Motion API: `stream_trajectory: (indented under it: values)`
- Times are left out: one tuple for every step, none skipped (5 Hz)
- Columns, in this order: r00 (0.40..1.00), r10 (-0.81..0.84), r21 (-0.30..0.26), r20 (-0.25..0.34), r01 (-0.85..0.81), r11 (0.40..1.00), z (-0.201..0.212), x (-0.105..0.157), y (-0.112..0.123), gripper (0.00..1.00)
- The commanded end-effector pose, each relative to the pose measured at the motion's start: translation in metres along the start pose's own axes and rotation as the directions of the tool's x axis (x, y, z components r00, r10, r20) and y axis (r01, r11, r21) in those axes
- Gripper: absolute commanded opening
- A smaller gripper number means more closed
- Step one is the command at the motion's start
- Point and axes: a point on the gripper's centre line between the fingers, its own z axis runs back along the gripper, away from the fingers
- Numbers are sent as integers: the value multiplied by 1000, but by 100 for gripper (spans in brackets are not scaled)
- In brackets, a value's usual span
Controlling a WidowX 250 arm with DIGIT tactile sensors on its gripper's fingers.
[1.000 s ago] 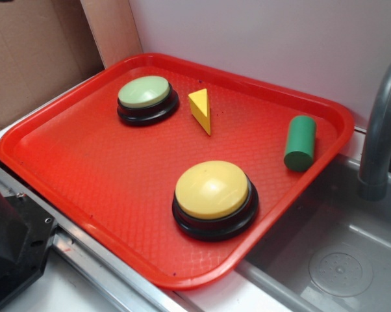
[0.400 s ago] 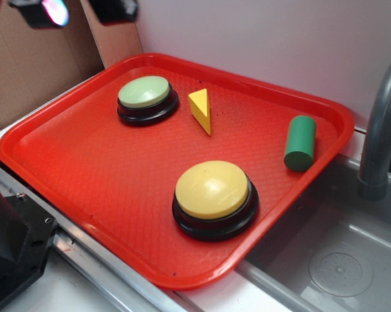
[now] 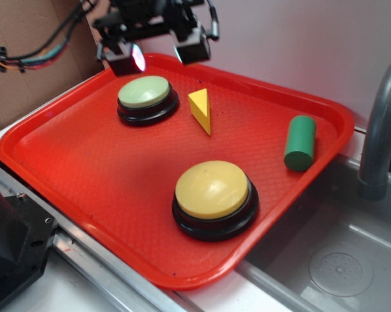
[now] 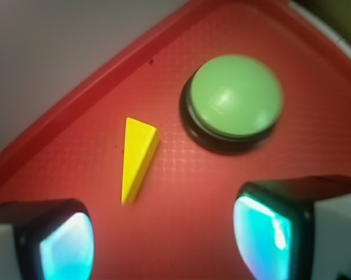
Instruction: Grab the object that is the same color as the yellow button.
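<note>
Four items sit on the red tray (image 3: 65,162): a yellow wedge block (image 3: 201,110), a yellow button (image 3: 213,190), a pale green button (image 3: 145,92) and a green cylinder (image 3: 300,143).

Landmark for all positions: the pale green button, on its black base in the tray's far left part.

Yellow wedge block: just beside the green button, on the side facing the green cylinder, apart from it with a narrow strip of bare tray between. It rests on the tray floor, nothing touching it. In the wrist view the wedge (image 4: 136,157) lies left of the green button (image 4: 237,99), thin point toward the camera.

Yellow button: well apart from the green button, toward the near edge of the tray; larger dome, black base.

Green cylinder: lying on its side, far across the tray from the green button, near the tray's rim next to the grey sink (image 3: 338,260) and grey faucet (image 3: 380,123).

Tool (image 3: 160,53): above the tray's far rim, just behind the green button and above it, not touching button or wedge. Jaws spread wide, empty. In the wrist view both fingers (image 4: 269,227) frame the bottom corners with bare tray between them.

Cardboard (image 3: 33,39) stands behind the tray; coloured cables (image 3: 26,58) run across it.
</note>
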Motion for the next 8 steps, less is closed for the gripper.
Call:
stream_trajectory:
  values:
    - [999, 41, 40, 21, -42, 998, -47, 20, -9, 100]
    - [999, 41, 75, 28, -43, 996, -67, 22, -12, 100]
    - [999, 45, 85, 20, -46, 995, -76, 25, -14, 100]
    - [997, 68, 85, 23, -70, 994, -81, 29, -13, 66]
    - [997, 72, 70, 42, -75, 995, -76, 27, -13, 0]
    - [999, 34, 43, 39, -36, 998, -65, 25, -15, 0]
    - [994, -97, -39, -59, 95, 995, -36, 23, -12, 0]
    - [967, -242, -58, -77, 238, 970, -3, 20, -9, 0]
